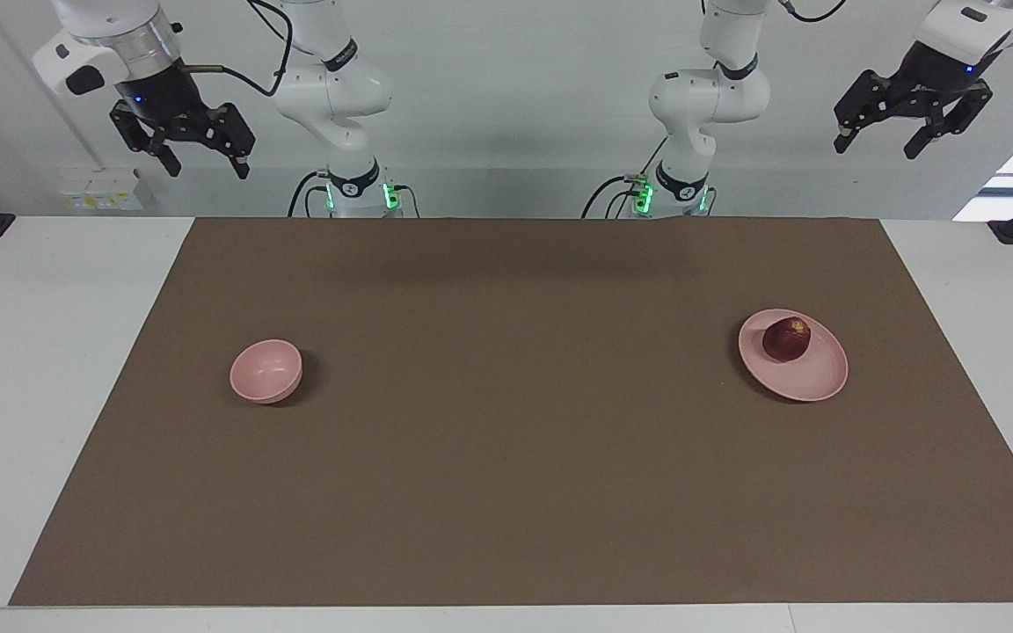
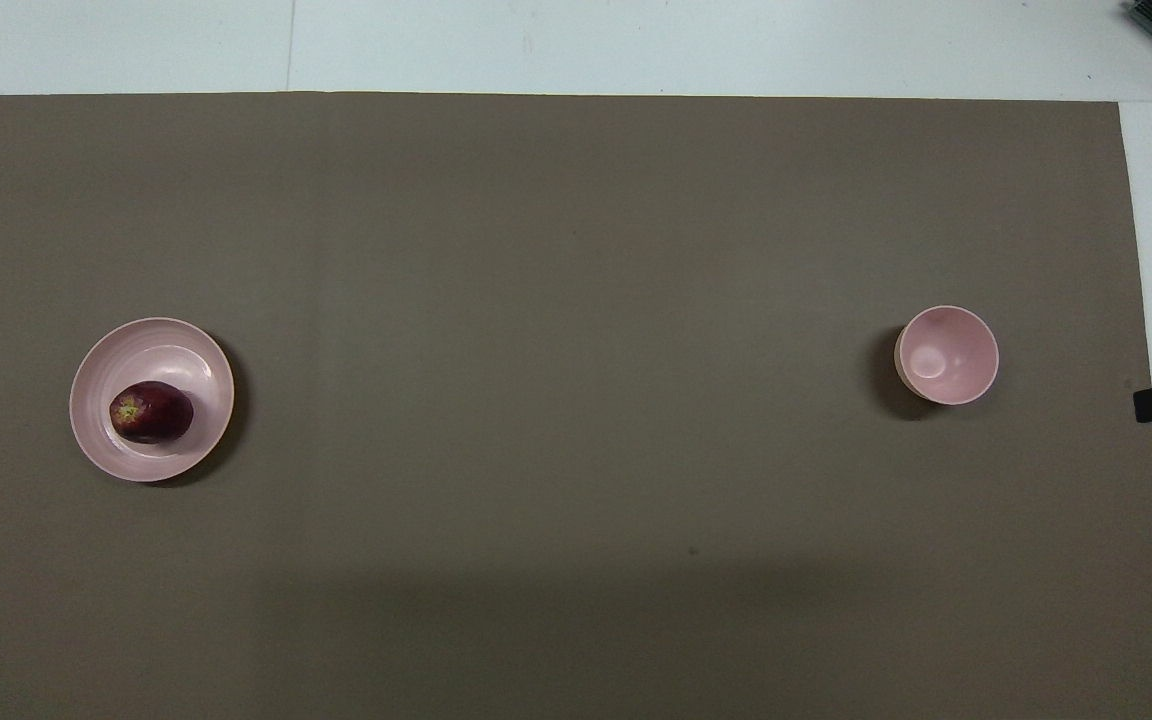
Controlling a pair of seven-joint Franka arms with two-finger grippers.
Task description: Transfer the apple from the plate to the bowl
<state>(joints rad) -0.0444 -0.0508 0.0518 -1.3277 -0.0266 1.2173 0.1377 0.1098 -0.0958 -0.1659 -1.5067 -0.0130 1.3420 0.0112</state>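
Both arms are seen raised at the robots' edge of the table, left gripper (image 1: 886, 141) and right gripper (image 1: 199, 158) spread wide, nothing held. The apple (image 1: 786, 339) is seated on the plate (image 1: 810, 378) toward the left arm's end, so the left gripper is judged nearer; the bowl (image 1: 266, 371) is set toward the right arm's end.

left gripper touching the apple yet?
Apart. The facing view shows the left gripper raised high near its base, open, with bare mat between it and the apple resting on the plate.
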